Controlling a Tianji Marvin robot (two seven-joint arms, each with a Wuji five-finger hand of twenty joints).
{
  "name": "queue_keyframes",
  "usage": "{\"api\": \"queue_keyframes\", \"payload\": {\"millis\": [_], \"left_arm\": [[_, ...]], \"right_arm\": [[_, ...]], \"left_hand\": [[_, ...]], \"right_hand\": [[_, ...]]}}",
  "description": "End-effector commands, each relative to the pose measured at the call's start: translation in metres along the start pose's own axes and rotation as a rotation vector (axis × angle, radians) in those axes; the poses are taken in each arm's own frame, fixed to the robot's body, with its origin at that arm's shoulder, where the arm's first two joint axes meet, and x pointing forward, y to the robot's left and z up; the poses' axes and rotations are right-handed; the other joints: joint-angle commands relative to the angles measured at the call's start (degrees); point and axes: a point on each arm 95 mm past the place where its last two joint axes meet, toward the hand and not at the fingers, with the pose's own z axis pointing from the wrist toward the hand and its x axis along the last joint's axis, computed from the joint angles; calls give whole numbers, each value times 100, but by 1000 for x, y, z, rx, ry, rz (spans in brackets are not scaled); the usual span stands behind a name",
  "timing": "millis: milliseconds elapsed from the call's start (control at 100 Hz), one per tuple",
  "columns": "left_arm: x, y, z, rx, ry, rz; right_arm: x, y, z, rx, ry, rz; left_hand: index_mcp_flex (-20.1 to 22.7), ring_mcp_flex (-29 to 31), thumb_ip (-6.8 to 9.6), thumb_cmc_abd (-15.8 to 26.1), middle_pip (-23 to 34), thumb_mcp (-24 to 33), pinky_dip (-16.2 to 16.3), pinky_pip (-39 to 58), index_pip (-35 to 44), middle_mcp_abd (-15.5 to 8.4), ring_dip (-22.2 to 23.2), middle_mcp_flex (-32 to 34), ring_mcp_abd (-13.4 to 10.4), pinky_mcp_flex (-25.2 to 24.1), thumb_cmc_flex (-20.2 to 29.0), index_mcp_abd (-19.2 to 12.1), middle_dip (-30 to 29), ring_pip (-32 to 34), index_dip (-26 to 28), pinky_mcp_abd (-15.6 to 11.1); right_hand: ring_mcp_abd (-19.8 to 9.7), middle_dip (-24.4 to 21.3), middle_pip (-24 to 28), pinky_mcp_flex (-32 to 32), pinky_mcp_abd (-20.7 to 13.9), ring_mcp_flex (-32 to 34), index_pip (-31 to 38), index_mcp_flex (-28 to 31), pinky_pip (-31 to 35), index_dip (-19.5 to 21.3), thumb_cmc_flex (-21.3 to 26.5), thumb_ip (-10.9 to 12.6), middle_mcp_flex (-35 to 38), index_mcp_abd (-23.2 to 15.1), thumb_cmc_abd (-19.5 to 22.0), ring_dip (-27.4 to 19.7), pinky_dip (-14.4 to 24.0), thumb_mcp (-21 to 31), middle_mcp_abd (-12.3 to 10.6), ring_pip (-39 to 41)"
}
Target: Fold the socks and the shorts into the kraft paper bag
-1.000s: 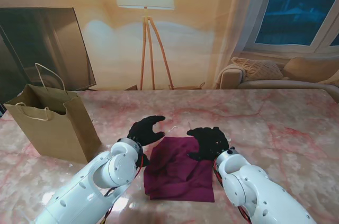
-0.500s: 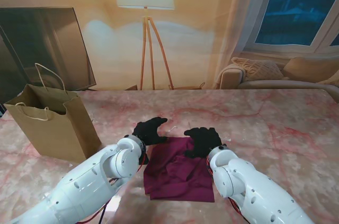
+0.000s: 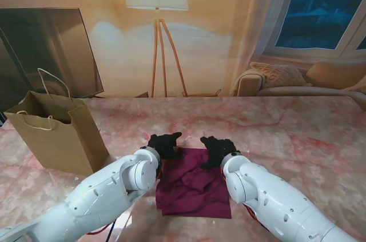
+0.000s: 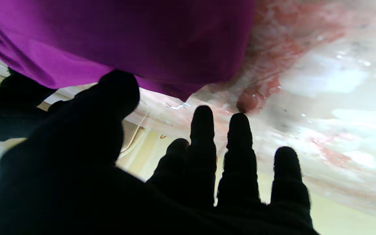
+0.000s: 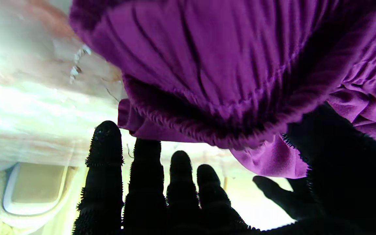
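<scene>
The maroon shorts (image 3: pixel 194 187) lie rumpled on the marble table in front of me, seen up close as purple cloth (image 4: pixel 142 39) and as a gathered waistband (image 5: pixel 224 65). My left hand (image 3: pixel 165 143) sits at the shorts' far left corner with its fingers (image 4: pixel 238 153) spread over bare table and its thumb touching the cloth edge. At the far right corner my right hand (image 3: pixel 216 149) has its fingers (image 5: pixel 104 163) straight and its thumb against the fabric. Neither hand is closed on the cloth. The kraft paper bag (image 3: pixel 54 139) stands upright and open at the far left. No socks are in view.
The table (image 3: pixel 309 139) is pink-veined marble. Behind it stand a floor lamp (image 3: pixel 157 36), a dark screen (image 3: pixel 46 47) and a sofa (image 3: pixel 297 79) under a window.
Both hands have come down at the shorts' far edge. The cloth between them lies nearly unchanged.
</scene>
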Motion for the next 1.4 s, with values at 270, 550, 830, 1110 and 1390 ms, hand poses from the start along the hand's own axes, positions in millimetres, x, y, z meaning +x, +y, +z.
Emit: {"api": "queue_keyframes", "payload": {"millis": [270, 550, 830, 1110, 1390], "left_arm": [[11, 6, 10, 20, -10, -18], [13, 6, 7, 64, 32, -42], [5, -4, -9, 142, 32, -94], [-6, -17, -29, 241, 25, -139], [-17, -36, -54, 269, -13, -164]], "right_arm": [[-6, -16, 11, 36, -63, 73], [-3, -10, 10, -26, -24, 98], [10, 4, 1, -176, 25, 164], [26, 10, 0, -255, 93, 235], [36, 17, 0, -331, 115, 299]], "left_hand": [[1446, -137, -291, -436, 59, 218, -54, 131, 3877, -136, 395, 317, 117, -26, -183, -1344, 940, 234, 3186, 250], [2496, 789, -452, -705, -1267, 617, 358, 1041, 6657, -315, -419, 1468, -202, 315, 649, -2637, -1432, -38, 5632, -56], [2602, 1568, -316, -588, -1097, 1135, 428, 1330, 6981, -257, -557, 2277, -289, 522, 602, -2539, -1582, 119, 6357, -87], [2777, 2524, -399, -985, -1390, 761, 468, 1929, 7027, -574, -367, 3814, -348, 947, 1233, -2493, 967, 848, 6501, -93], [1071, 2773, -590, -693, -1349, 744, 414, 2129, 5506, -408, 22, 3393, -156, 1208, 1387, -2176, 1439, 973, 5379, 50]], "right_hand": [[-329, 2402, 3316, 257, 104, 616, -836, 325, 537, 789, 123, -343, 1048, 143, -788, 2489, 470, 614, -1095, 2830], [-259, 4153, 3582, 568, 521, 1363, 4253, 4143, 1092, 2522, 909, -1556, 3125, -3383, -2091, 2758, 358, 886, -1379, 3399], [282, 1094, 1373, 1530, 837, 2479, 4330, 4173, 907, 3027, 1260, -1466, 3642, -3462, -2011, -54, -361, 1011, -683, 367], [18, 1661, 2348, 3021, 541, 4165, 4528, 4002, 2300, 2780, 1593, -1376, 4653, -3353, -2116, 1149, -1043, 1250, -918, 2570], [-41, 1733, 2377, 3189, 507, 4231, 4527, 4016, 2297, 2684, 1782, -1313, 4660, -3329, -2086, 1322, -1269, 1247, -831, 2857]]}}
